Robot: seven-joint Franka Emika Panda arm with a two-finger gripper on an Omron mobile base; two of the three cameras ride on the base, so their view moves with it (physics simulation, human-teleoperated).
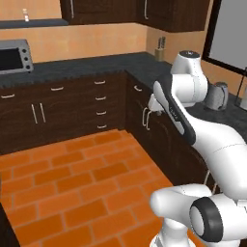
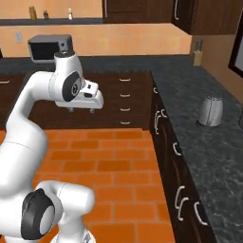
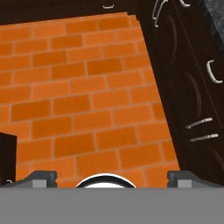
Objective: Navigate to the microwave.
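Observation:
The microwave is in view. My gripper hangs over the orange brick floor, folded close to the arm and pointing down. The hand view looks straight at the floor, and the two fingertips stand wide apart at its bottom with nothing between them, so the gripper is open. From the left base camera the gripper sits just in front of the dark cabinet corner.
A small silver countertop oven stands on the back counter. The dark L-shaped counter runs along the right and carries a steel kettle and a knife block. Cabinet fronts stand close on the right.

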